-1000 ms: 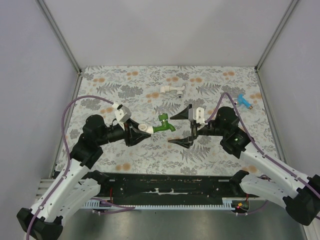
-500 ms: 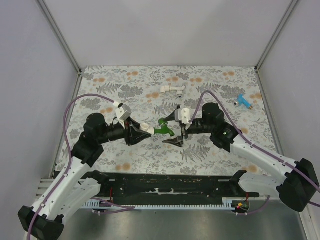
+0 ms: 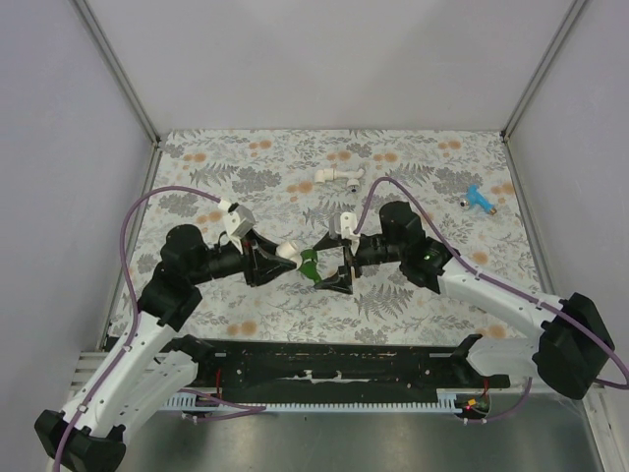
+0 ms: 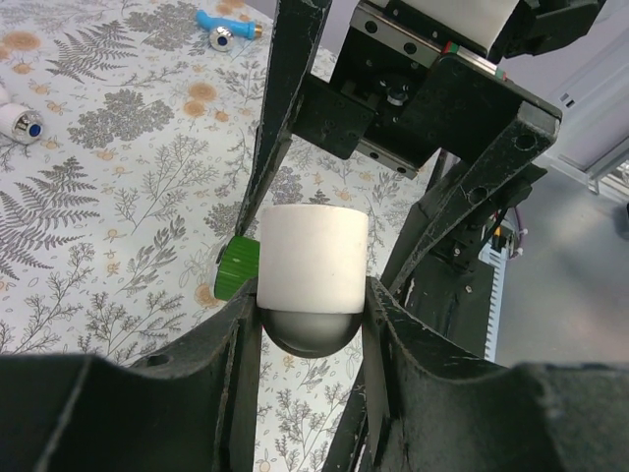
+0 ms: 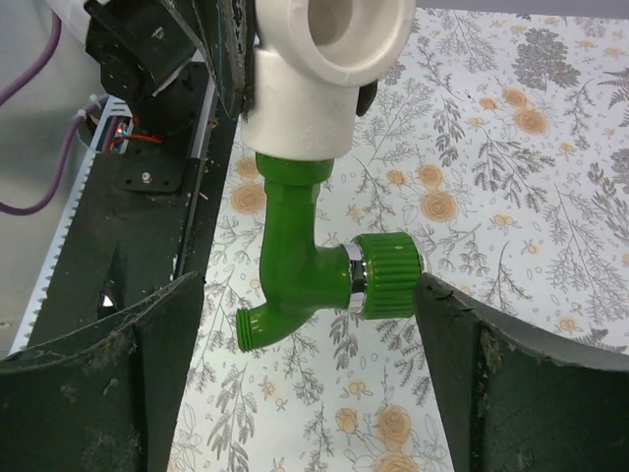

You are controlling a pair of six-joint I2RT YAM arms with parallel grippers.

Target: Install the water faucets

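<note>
At mid-table, between the two grippers, sits the green faucet (image 5: 295, 285). It is bright green plastic with a spout mouth at its lower end and a ribbed round knob on a silvery collar. Its stem is joined to a white pipe elbow (image 5: 324, 69), which the left gripper (image 4: 313, 295) clenches. The right gripper (image 5: 310, 334) is spread wide, one finger on each side of the faucet. One finger is at the knob; the other is apart from the spout. The left wrist view shows only a sliver of green behind the elbow. The overhead view adds a blue faucet (image 3: 479, 200) lying near the right wall, and a loose white fitting (image 3: 339, 176) on the floral table (image 3: 413, 157), farther back.
</note>
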